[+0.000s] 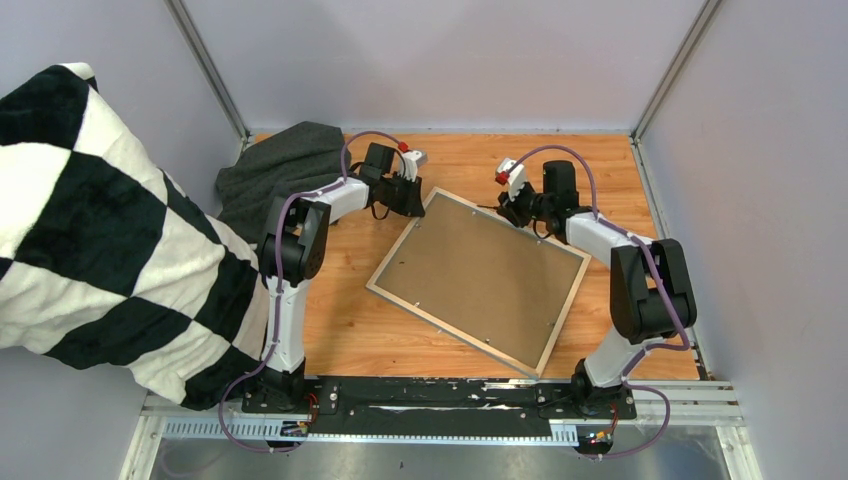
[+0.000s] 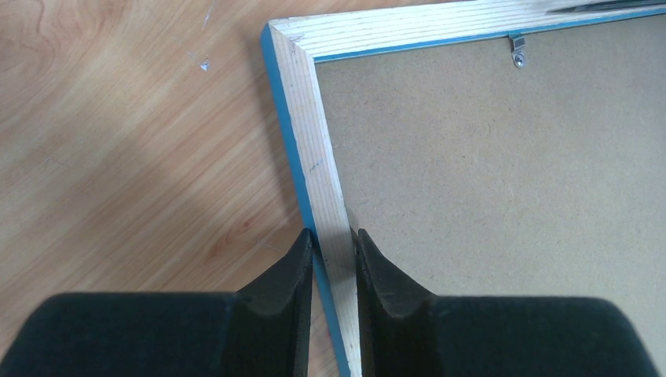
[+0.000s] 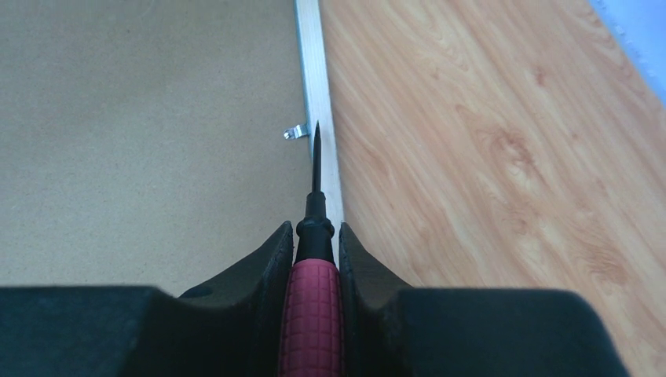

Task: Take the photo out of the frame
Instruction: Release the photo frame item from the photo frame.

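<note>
The left pincer [image 2: 334,239] is closed narrowly on the frame [image 2: 322,141] near a corner, with one finger on the blue outer edge and the other inside the pale wood rail. The right pincer [image 3: 314,232] grips a red-handled screwdriver [image 3: 312,314], its black tip just beside a metal clip [image 3: 293,133]. The frame lies face down on the wooden surface [image 3: 487,157] with the brown backing board [image 2: 487,173] up, hiding the photo. A grey cloth [image 1: 285,165] lies at the far left.

Frame [image 1: 454,331] lies skewed on table [image 1: 350,330], brown backing board [image 1: 480,280] up. Left tool [image 1: 412,200] at its far corner, right tool [image 1: 515,212] at its far edge. Grey cloth [image 1: 280,170] far-left.
</note>
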`<state>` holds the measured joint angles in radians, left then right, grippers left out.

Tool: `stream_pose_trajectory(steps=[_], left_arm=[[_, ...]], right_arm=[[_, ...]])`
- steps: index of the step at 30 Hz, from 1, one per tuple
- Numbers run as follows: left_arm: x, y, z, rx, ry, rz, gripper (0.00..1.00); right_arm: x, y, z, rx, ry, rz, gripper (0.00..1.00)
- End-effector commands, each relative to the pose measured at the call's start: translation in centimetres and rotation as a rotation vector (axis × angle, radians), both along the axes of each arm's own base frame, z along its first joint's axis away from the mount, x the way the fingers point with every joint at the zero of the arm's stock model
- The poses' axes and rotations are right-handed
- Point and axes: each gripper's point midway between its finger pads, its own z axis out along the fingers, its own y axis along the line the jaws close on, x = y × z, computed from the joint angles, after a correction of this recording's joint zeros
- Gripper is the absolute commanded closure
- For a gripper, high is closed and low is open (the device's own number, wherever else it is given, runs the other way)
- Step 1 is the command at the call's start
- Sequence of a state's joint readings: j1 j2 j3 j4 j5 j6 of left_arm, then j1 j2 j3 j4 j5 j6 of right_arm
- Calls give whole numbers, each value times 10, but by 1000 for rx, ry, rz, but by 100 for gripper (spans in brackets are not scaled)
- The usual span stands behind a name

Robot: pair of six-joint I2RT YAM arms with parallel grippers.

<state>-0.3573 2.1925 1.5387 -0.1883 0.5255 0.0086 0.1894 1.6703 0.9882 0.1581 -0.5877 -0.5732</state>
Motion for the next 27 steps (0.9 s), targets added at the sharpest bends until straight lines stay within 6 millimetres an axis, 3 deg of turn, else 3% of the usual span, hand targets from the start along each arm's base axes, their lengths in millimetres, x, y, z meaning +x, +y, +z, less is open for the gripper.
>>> stream_pose_trajectory(steps=[1,17,27], left_arm=[[-60,3,-64,72,237,-69,100],[-60,3,-64,70,238,-72,100],[-60,3,-64,69,236,-73,100]], right_arm=[[5,-1,23,14,-78,-9,100],[-2,-1,-9,-28,22,31,100],[-7,3,-4,-11,27,62,100]])
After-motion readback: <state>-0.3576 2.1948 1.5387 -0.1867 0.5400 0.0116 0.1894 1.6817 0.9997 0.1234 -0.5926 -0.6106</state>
